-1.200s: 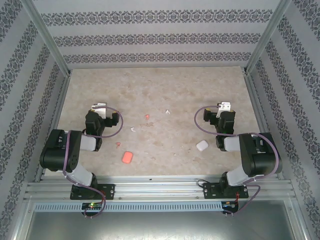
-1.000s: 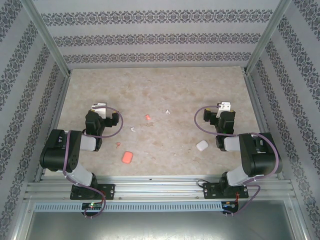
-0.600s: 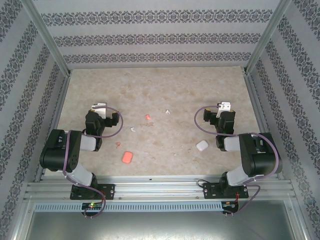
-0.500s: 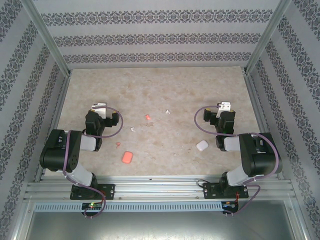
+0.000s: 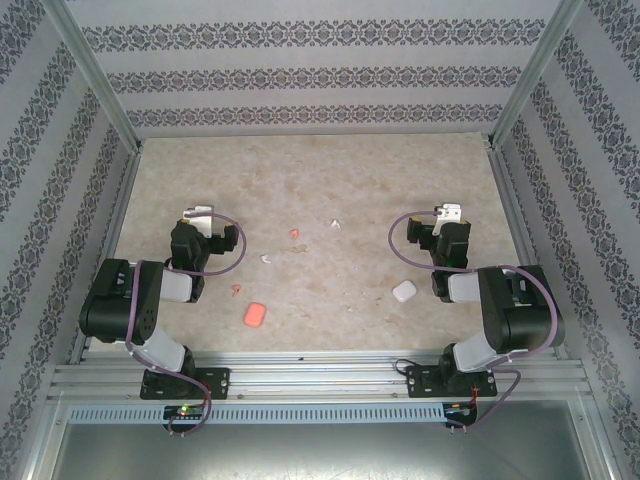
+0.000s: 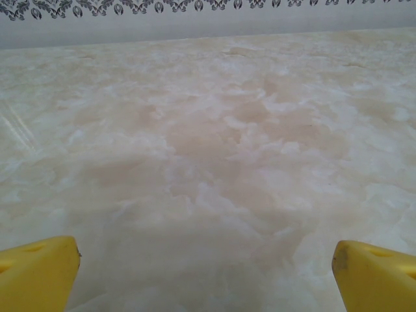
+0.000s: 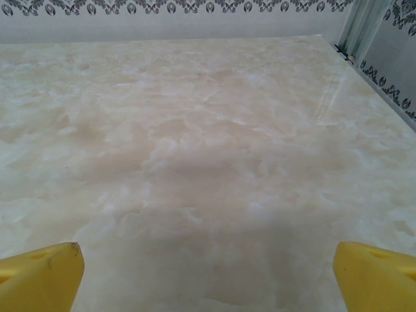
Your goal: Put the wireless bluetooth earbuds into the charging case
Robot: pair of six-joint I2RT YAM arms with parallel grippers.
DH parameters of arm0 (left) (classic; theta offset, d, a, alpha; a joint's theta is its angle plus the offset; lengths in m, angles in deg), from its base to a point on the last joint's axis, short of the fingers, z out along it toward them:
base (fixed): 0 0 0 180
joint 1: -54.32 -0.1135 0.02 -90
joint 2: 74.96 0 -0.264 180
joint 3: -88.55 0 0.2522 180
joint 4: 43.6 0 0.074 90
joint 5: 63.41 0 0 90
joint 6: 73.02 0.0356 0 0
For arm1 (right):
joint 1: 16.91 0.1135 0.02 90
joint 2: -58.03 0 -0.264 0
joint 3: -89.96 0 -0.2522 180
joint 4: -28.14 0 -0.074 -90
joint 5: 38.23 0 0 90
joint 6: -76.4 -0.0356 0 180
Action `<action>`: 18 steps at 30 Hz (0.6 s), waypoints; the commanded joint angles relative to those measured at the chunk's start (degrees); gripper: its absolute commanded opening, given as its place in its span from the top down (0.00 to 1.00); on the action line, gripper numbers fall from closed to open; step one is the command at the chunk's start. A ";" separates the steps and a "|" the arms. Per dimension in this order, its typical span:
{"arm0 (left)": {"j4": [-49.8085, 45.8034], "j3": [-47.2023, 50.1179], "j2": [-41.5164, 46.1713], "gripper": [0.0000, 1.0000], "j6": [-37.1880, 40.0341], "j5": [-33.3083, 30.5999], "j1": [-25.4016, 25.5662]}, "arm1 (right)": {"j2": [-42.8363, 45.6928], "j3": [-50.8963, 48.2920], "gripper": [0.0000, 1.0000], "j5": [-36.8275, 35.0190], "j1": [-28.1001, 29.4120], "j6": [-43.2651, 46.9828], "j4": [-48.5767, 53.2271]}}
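Salmon case [image 5: 254,316], white case [image 5: 404,291], four earbuds [image 5: 295,233] scattered on tabletop [image 5: 320,170]

Toward twelve o'clock the table [image 5: 320,170] lies open up to the patterned wall [image 5: 320,90]. Around its centre tiny earbuds [image 5: 294,233] scatter; a salmon case [image 5: 254,316] sits at seven, a white case [image 5: 404,291] at four.

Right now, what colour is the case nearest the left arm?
Salmon-red case; top external view.

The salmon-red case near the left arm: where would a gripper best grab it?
The salmon-red case lies flat on the table, pebble-rounded, nothing touching it; probably best to come from straight above and pinch its two longer sides.
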 commanded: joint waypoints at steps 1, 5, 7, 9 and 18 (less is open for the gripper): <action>-0.50 0.29 0.59 0.00 0.59 0.74 -0.59 | 0.82 0.80 0.02 0.34 -0.22 0.35 -0.96; -0.47 0.29 0.60 0.00 0.57 0.74 -0.54 | 0.74 0.80 0.02 0.30 -0.23 0.37 -0.96; -0.51 0.29 0.55 0.00 0.54 0.70 -0.52 | 0.75 0.80 0.02 0.35 -0.22 0.30 -0.96; -0.51 0.29 0.59 0.00 0.56 0.68 -0.57 | 0.73 0.80 0.02 0.38 -0.22 0.32 -0.88; 2.11 1.58 0.59 0.00 -0.38 -2.19 -0.56 | 4.20 1.61 0.02 -1.44 -0.22 -0.23 3.14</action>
